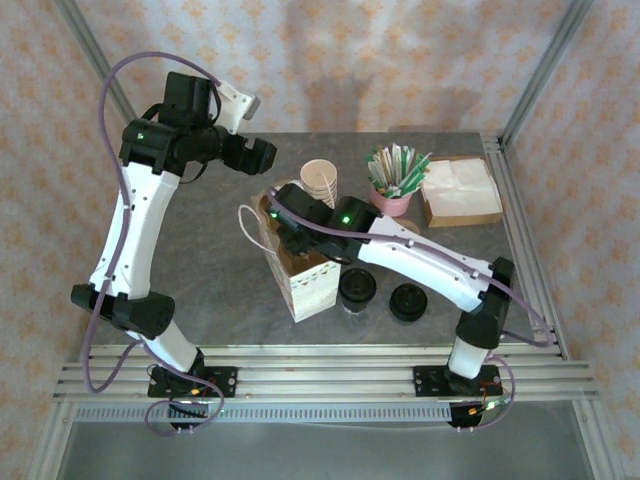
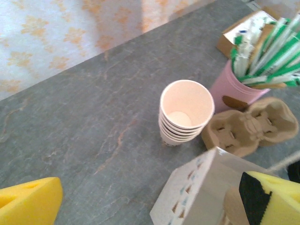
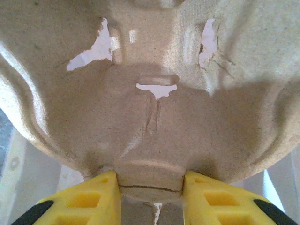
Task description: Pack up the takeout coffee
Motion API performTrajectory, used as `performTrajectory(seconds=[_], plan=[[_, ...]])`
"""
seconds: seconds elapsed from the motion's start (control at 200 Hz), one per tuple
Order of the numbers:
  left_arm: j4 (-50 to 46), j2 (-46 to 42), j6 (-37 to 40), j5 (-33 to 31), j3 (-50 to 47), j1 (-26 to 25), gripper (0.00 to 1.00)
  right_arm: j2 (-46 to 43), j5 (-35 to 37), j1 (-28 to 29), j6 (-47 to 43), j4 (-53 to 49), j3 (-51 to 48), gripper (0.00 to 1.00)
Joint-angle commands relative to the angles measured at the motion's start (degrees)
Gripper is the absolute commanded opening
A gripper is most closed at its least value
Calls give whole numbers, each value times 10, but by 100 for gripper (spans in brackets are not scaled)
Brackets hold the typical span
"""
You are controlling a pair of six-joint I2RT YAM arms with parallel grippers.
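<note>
The left hand hangs above the back of the grey counter, its yellow fingers spread wide. The right hand, at the mouth of the paper bag, pinches the tab of a pulp cup carrier. The takeout coffee stands on the counter just beside the bag, near a second black-lidded cup.

Cup stack behind bag; straw pot right of stack; napkin box rightmost
</note>
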Motion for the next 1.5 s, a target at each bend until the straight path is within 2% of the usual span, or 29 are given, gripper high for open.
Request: performTrajectory(seconds=[0.0, 0.606, 0.936, 1.241, 1.496], plan=[[44, -8, -54, -56, -16, 0, 98, 22, -6, 0, 17, -71, 41, 34], [99, -58, -92, -103, -123, 0, 97, 130, -44, -14, 25, -227, 198, 33], [118, -74, -103, -104, -172, 0, 96, 145, -77, -29, 27, -241, 201, 34], [115, -92, -97, -48, -208, 0, 92, 130, -79, -38, 31, -206, 187, 34], [127, -130, -105, -60, -272, 1, 91, 146, -84, -41, 28, -231, 193, 34]])
